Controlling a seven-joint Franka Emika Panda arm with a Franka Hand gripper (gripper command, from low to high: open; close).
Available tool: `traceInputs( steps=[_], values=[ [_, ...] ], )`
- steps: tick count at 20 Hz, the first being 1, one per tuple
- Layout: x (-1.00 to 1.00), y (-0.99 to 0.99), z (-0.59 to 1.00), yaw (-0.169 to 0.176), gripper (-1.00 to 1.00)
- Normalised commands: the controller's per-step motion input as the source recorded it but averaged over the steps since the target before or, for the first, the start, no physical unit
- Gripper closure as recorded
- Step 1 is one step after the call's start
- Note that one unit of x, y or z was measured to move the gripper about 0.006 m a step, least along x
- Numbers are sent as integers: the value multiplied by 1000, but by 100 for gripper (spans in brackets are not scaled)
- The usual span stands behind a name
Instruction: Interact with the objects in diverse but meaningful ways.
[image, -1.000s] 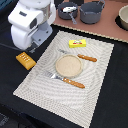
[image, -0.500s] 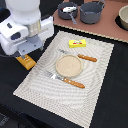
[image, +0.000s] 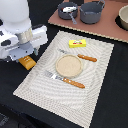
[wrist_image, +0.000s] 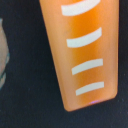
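The arm's wrist (image: 20, 37) fills the exterior view's left; its jaws are open and grip nothing. Just below it lies the golden bread loaf (image: 27, 62), filling the wrist view (wrist_image: 82, 50). Two grey pots (image: 92, 11) sit at upper frame. On the placemat (image: 95, 75): yellow butter block (image: 77, 43), knife (image: 80, 56), round plate (image: 68, 65), fork (image: 66, 80).

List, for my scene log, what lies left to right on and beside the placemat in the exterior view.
Bread loaf → fork → round plate → butter block → knife.
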Motion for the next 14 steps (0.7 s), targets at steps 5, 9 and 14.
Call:
traceInputs(
  steps=[5, 9, 14],
  values=[
    [-118, 44, -306, 0, -100],
    [-154, 1, -164, 0, 100],
    [-179, 0, 0, 0, 100]
  ],
)
